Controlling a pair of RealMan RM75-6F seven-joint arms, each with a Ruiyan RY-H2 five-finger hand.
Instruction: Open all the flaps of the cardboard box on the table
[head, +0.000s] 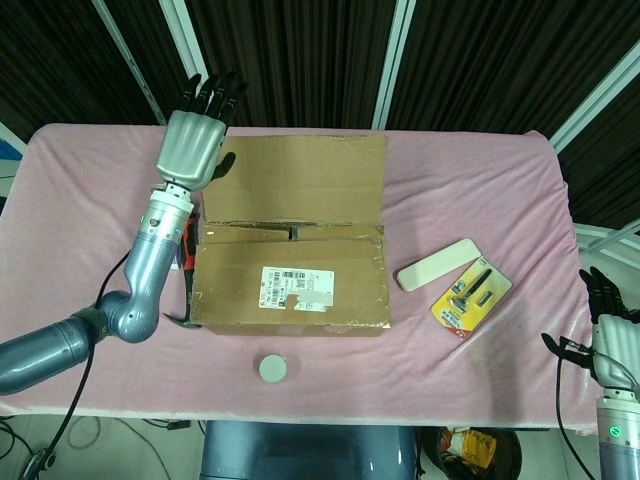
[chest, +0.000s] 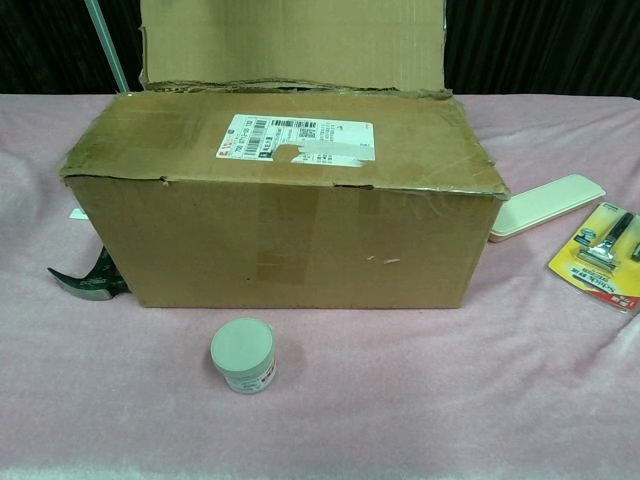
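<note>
- We are partway through the opening: the far flap (head: 300, 178) of the cardboard box (head: 290, 285) is folded up and back, while the near flap (head: 290, 280), the one with the printed label, lies flat over the top.
- The box sits near the middle of the pink worktop (head: 480, 190), its long side facing us in the chest view.
- Our left hand (head: 193, 140) is raised at the left edge of the opened flap, close to its far corner, with the fingers (head: 210, 95) extended and spread, holding nothing. From the head view we cannot tell whether the palm touches the cardboard or merely stands beside it.
- Our right hand (head: 610, 335) hangs at the worktop's right edge, well apart from the box, fingers loosely apart and empty.
- In the gap behind the near flap, the head view shows what look like inner end flaps lying flat; we judge these will need lifting too.
- The next move, as we read it, calls for bringing the left hand back over the box, hooking the fingers under the free far edge of the near flap and swinging it toward us.
- A small round jar (chest: 243, 354) stands just in front of the box, so the near flap may come down over it.
</note>
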